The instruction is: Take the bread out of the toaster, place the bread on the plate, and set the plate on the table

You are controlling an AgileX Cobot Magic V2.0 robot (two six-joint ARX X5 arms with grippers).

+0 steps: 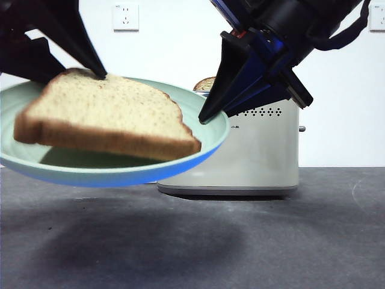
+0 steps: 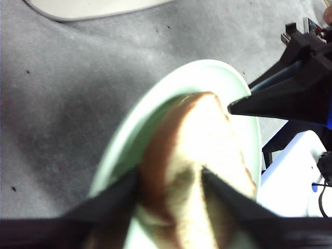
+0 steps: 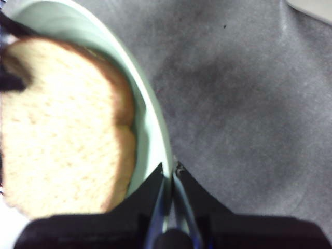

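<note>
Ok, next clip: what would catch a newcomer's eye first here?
The pale green plate, held in the air above the dark table, with the right hand pinching its rim. Over it the bread tilts, one edge being let go by the left hand, its lower side close above the plate. Behind stands the cream toaster, another slice peeking out of its top.
</note>
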